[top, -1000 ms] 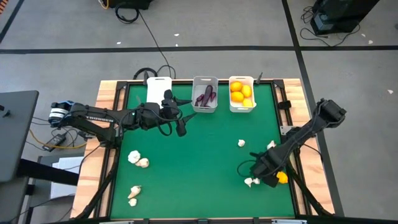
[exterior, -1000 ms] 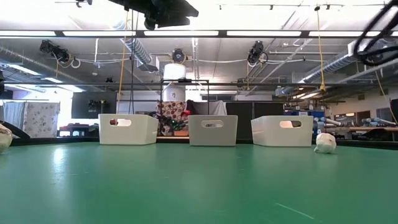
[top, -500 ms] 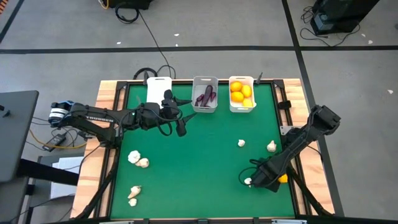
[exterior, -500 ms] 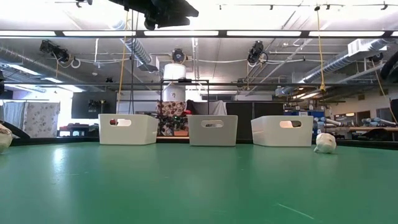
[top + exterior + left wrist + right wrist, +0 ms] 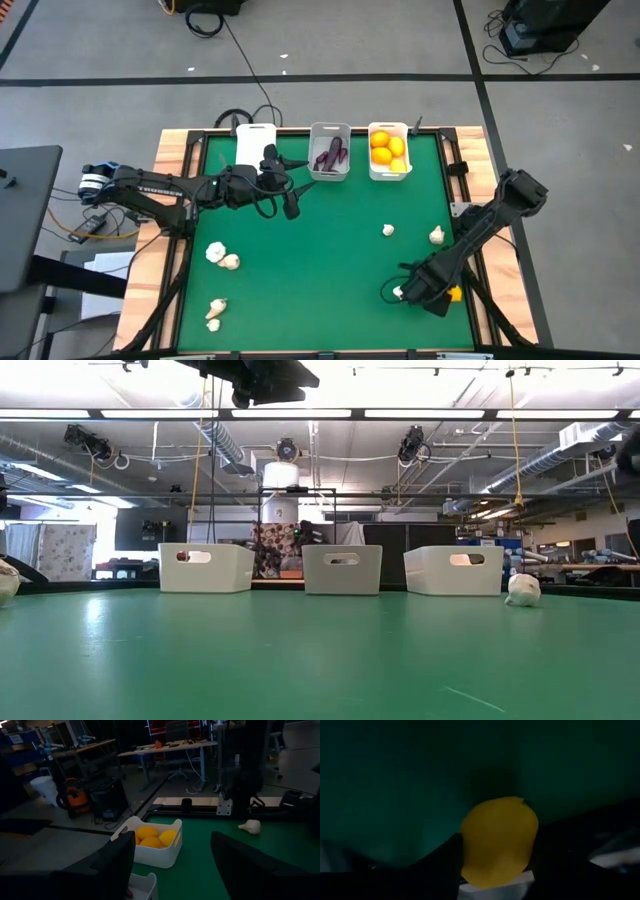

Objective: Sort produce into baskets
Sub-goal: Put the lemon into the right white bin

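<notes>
**Two arms over a green sorting table, the right one low on a citrus fruit**

At the left, the left arm reaches in from the table's left edge, stretched nearly level toward the far middle. The left gripper [image 5: 287, 190] hangs above the green table [image 5: 320, 250], just near of the white basket [image 5: 255, 135] at far left, with its fingers [image 5: 112, 865] spread apart and nothing between them.

On the near left of the mat lie four garlic bulbs: a pair [image 5: 222, 256] touching each other, and another pair [image 5: 214, 316] closer to the near edge.

Along the far edge, right of the white basket, stand the eggplant basket [image 5: 330, 150] holding dark purple eggplants, and the citrus basket [image 5: 389, 150] holding several yellow-orange fruits.

Two more garlic bulbs sit right of centre [image 5: 388, 230] and near the right edge [image 5: 437, 236].

At the right, the right arm slopes steeply down from its base at the right edge toward the near right corner. The right gripper [image 5: 412, 291] is down at the mat, its fingers flanking a citrus fruit [image 5: 497, 840] on both sides; whether they press it I cannot tell. A garlic bulb [image 5: 398, 292] lies just beside it.
</notes>
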{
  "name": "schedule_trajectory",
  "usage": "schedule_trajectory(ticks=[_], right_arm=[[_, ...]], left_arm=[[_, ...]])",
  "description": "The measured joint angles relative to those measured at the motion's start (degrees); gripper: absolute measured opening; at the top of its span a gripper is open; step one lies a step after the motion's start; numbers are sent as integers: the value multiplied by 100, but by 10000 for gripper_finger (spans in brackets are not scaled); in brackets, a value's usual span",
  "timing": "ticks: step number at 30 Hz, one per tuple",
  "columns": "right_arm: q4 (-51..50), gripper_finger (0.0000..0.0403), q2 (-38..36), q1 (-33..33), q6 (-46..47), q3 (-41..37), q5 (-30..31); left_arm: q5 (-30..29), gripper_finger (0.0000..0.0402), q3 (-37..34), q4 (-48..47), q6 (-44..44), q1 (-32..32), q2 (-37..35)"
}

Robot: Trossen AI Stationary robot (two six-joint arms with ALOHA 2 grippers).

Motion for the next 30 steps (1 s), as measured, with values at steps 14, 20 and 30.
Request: schedule_trajectory(ticks=[14,20,30], right_arm=[[-255,222,-336,-1136,-1487,1631,3894],[-340,222,-392,-2030,-2098,1860,5980],[339,222,-392,-4358,-3765,1860,6812]], left_arm=[[0,266,0,-13,20,0,0],[0,266,0,-64,41,0,0],[-21,266,0,-791,-270,0,0]])
